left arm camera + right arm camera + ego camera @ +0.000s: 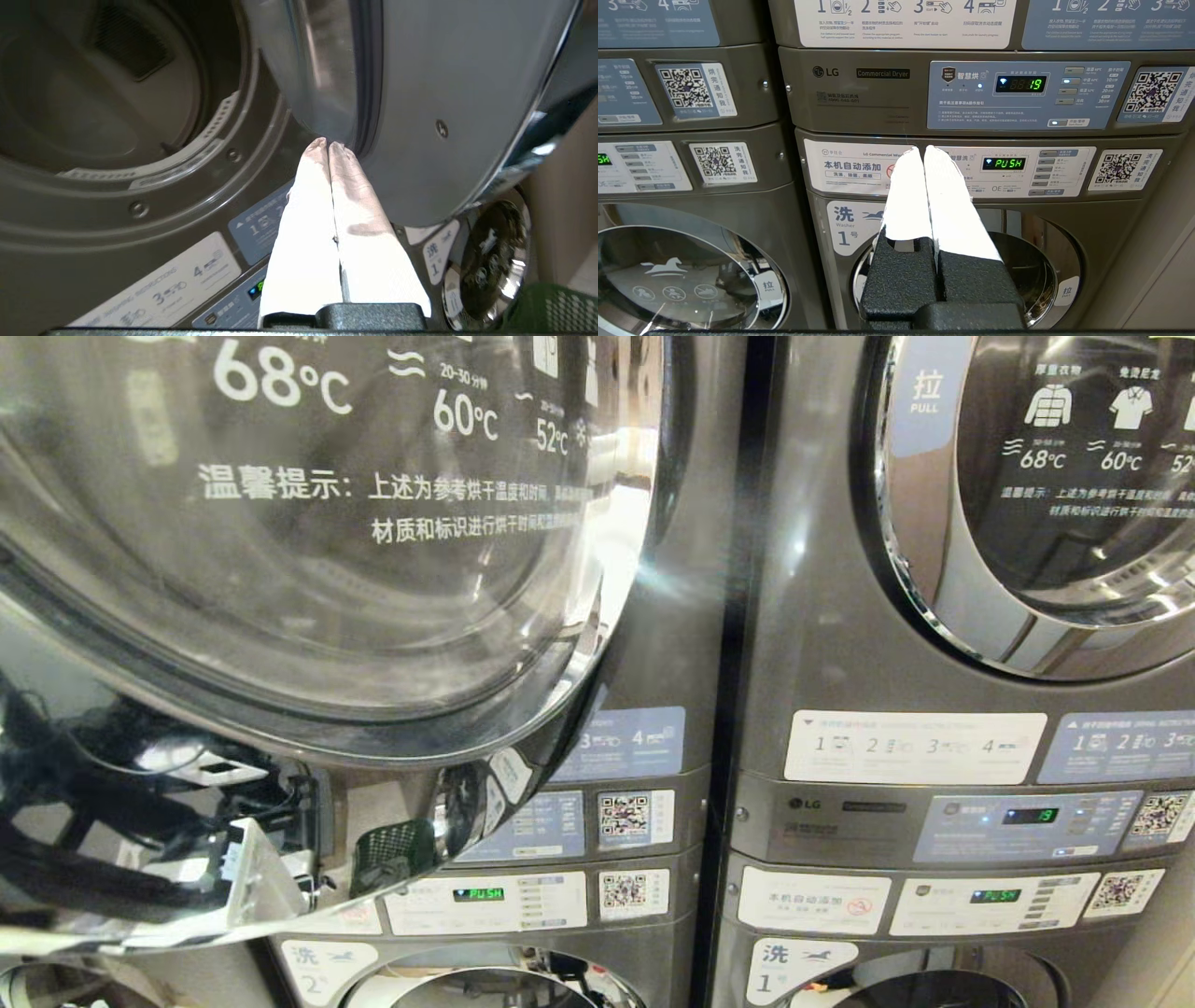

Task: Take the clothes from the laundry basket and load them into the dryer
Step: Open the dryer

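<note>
The dryer door (308,551) hangs partly open, its glass filling most of the left half of the head view, and the drum (103,93) behind it looks dark and bare as far as the left wrist view shows. The left end effector (325,145) is up by the door's inner edge, its white-wrapped fingertips (317,154) pressed together with nothing between them: clenched on air. The right end effector (923,150) is parked lower down, in front of washer 1's control panel (1017,170), also clenched and empty.

No clothes are in plain sight. The only trace of the laundry basket is a green mesh corner (556,308) low at the edge of the left wrist view, and a small green reflection (397,854) in the door's chrome rim; what it holds cannot be seen from here.

My guess is that the loading has barely begun, or sits between garments. Clothes should be light and limp, likely to sag, trail and snag on the basket mesh or the door lip. I would pinch a bunched fold near the middle of a garment rather than a hem or sleeve, so less cloth dangles, and lift well clear before carrying it into the drum.
</note>
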Robot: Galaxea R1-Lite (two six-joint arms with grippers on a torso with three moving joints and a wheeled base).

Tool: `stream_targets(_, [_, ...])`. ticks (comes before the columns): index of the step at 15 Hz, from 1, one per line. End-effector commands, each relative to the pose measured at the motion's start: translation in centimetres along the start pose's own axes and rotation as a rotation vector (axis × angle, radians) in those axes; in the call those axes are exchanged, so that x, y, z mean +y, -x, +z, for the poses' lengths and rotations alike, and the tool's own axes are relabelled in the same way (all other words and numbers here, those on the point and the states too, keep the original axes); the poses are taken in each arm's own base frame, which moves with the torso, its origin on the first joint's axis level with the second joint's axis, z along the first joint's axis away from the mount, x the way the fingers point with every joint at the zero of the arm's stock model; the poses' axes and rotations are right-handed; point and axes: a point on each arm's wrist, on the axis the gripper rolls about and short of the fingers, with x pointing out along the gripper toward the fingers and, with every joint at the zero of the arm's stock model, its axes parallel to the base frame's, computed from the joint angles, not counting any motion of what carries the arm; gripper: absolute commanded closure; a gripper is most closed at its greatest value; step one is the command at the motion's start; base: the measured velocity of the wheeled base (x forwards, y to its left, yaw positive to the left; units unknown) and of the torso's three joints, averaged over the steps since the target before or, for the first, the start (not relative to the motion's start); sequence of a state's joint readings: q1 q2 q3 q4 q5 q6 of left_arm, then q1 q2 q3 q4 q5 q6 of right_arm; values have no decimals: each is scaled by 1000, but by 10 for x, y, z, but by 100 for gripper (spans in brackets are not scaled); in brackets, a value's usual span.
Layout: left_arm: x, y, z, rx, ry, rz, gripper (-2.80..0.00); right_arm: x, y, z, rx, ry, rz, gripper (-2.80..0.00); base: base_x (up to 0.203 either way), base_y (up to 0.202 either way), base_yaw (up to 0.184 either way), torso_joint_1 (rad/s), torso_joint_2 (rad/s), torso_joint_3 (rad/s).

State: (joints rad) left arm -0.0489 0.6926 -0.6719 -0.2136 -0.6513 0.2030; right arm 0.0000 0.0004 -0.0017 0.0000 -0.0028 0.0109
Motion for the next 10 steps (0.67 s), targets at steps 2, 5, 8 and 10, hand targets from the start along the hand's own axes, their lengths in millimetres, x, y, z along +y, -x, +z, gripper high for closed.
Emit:
stream_targets(2, [0, -5, -1, -10, 11, -82, 0, 0, 0, 0, 0, 0, 0, 0, 0, 0, 0, 0, 0, 0])
stream_targets(5, [0, -17, 5, -42, 38, -214, 0, 0, 0, 0, 1, 0, 0, 0, 0, 0, 0, 0, 0, 0])
stream_targets(8, [9, -43, 14, -45, 59, -286, 0, 0, 0, 0, 3, 0, 0, 0, 0, 0, 0, 0, 0, 0])
stream_targets(10, [12, -58, 16, -42, 70, -323, 0, 0, 0, 0, 1, 0, 1, 0, 0, 0, 0, 0, 0, 0])
